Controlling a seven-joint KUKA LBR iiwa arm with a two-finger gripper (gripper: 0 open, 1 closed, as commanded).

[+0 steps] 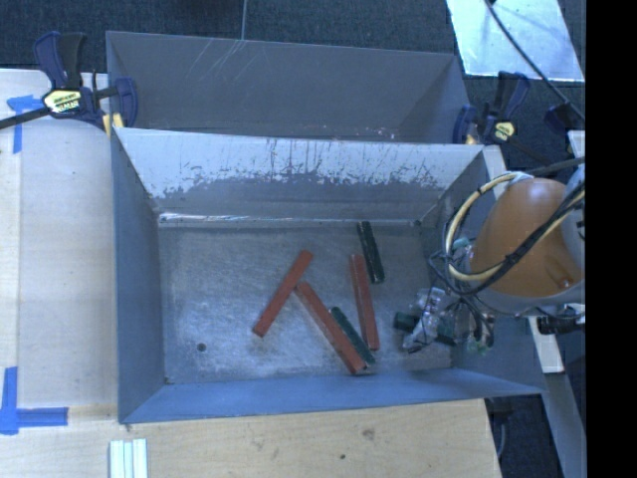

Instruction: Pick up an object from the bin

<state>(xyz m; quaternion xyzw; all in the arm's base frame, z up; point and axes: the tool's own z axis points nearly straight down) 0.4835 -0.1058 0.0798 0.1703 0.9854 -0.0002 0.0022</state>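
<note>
My gripper [416,335] hangs low at the bin's right side, near the front right corner. Closest to it lies a red-brown stick [363,302], pointing front to back. A short dark green stick [350,331] lies just left of that one, near its front end. Another long red-brown stick [330,329] slants from the middle of the floor toward the front right. A dark green stick shows between my fingers.
A third red-brown stick [283,293] slants across the middle of the floor. A dark stick [371,252] lies near the back wall, right of centre. The floor's left half is bare metal. The arm with its orange cover and cables stands over the right wall.
</note>
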